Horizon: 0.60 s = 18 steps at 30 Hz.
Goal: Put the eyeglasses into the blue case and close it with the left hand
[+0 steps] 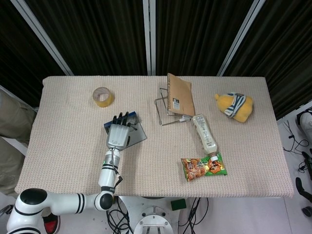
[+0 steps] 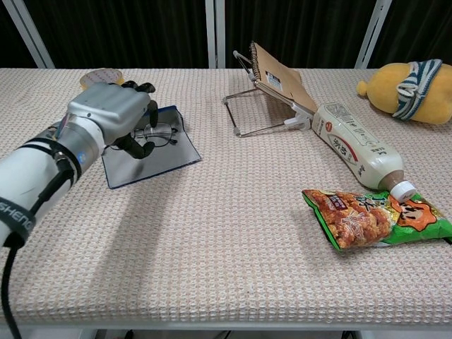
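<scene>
From the head view, the left robot hand [image 1: 117,135] hangs over the near-left part of the open blue case [image 1: 135,129], palm down, its fingers apart and reaching toward the case's far edge. It covers most of the case and the eyeglasses, so from here I cannot tell whether anything is in its grasp. The right robot hand is not in sight. A roll of tape [image 1: 102,96] lies well behind the case on the table [image 1: 63,146]; a notebook on a wire stand [image 1: 179,95], a bottle [image 1: 204,132], a snack bag [image 1: 203,166] and a plush toy [image 1: 234,106] sit off to the right.

From the chest view, the left robot hand [image 2: 113,113] hovers above the case [image 2: 159,159], fingers loosely curled downward and holding nothing. The eyeglasses [image 2: 159,132] lie on the flat, opened case, just under and beside the fingertips [image 2: 141,150], near the raised blue back edge.

The glasses appear to rest in the case already, so the step in hand is probably the closing. To do it well, the fingers should hook the free flap by its edge, not the frame, and fold it over slowly so the lenses stay seated and nothing slides across the cloth.
</scene>
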{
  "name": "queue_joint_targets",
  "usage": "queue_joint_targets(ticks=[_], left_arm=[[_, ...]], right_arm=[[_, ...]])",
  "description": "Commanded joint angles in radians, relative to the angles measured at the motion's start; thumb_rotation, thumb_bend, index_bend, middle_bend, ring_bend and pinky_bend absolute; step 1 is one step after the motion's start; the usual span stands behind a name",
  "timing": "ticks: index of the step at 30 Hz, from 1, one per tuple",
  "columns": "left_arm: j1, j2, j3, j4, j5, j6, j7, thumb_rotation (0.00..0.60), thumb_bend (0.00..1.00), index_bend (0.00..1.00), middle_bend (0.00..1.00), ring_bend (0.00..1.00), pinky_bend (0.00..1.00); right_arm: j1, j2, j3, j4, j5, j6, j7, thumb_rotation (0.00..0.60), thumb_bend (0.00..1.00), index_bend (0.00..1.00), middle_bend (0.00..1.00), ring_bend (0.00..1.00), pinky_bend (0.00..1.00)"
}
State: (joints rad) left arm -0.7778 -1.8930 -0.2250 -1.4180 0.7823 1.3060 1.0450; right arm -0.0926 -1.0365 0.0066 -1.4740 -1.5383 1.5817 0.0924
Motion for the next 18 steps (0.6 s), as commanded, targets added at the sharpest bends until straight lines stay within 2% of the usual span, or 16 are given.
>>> queue_joint_targets(ticks=[1, 4, 18], left_arm=[[0.008, 0.016, 0.015, 0.008, -0.002, -0.019, 0.004, 0.271, 0.33, 0.3, 0.0, 0.0, 0.13], [0.01, 0.02, 0.023, 0.029, 0.003, -0.03, 0.001, 0.247, 0.33, 0.31, 0.0, 0.0, 0.13], [-0.001, 0.005, 0.018, 0.106, -0.009, -0.088, -0.019, 0.249, 0.33, 0.33, 0.0, 0.0, 0.12]], right_arm=[[0.0, 0.0, 0.001, -0.001, 0.0, 0.002, -0.002, 0.6, 0.5, 0.0, 0.0, 0.0, 0.0], [0.0, 0.0, 0.002, -0.005, 0.0, 0.004, -0.009, 0.6, 0.5, 0.0, 0.0, 0.0, 0.0], [0.003, 0.001, 0.006, -0.026, 0.008, -0.002, -0.037, 0.6, 0.5, 0.0, 0.0, 0.0, 0.0]])
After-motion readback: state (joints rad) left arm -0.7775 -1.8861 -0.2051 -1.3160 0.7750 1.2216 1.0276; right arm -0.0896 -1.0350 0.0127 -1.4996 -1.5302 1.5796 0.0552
